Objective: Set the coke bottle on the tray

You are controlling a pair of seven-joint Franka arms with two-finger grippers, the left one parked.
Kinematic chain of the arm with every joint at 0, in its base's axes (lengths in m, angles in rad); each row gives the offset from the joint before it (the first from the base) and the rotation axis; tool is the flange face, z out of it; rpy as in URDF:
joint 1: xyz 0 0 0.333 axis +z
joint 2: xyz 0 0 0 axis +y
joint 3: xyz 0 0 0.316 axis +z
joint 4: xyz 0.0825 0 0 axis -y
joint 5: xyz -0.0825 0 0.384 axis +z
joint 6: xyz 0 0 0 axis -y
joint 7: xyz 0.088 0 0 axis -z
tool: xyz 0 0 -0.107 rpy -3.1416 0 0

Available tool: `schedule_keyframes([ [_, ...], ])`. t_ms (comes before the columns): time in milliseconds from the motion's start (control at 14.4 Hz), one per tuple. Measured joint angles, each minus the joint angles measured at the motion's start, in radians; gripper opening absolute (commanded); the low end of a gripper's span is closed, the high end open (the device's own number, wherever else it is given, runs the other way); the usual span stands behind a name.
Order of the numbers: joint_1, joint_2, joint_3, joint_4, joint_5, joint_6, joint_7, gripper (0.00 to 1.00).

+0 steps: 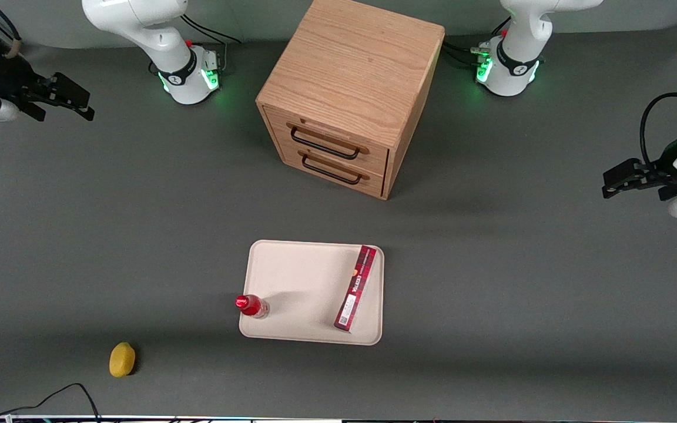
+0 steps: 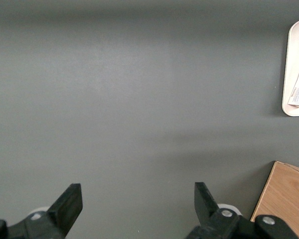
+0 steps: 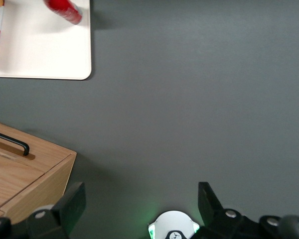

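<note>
The coke bottle (image 1: 251, 305), small and red with a red cap, stands upright on the cream-beige tray (image 1: 300, 276), at the tray's corner nearest the front camera and toward the working arm's end. It also shows in the right wrist view (image 3: 64, 10), on the tray (image 3: 40, 50) close to its rim. My right gripper (image 1: 84, 104) hangs open and empty above the table at the working arm's end, well apart from the tray and farther from the front camera than it. In the right wrist view the gripper (image 3: 142, 199) has its jaws wide apart with nothing between them.
A long dark-red box (image 1: 356, 288) lies on the tray toward the parked arm's end. A wooden two-drawer cabinet (image 1: 350, 76) stands farther from the camera than the tray. A yellow lemon-like object (image 1: 121, 359) lies near the table's front edge. A black cable (image 1: 62, 393) runs there.
</note>
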Motion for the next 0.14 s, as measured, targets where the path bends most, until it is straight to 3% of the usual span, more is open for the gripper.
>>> schedule_keyframes([
  [139,0.002,0.028,0.016,0.013,0.002,0.0,0.0,1.0],
])
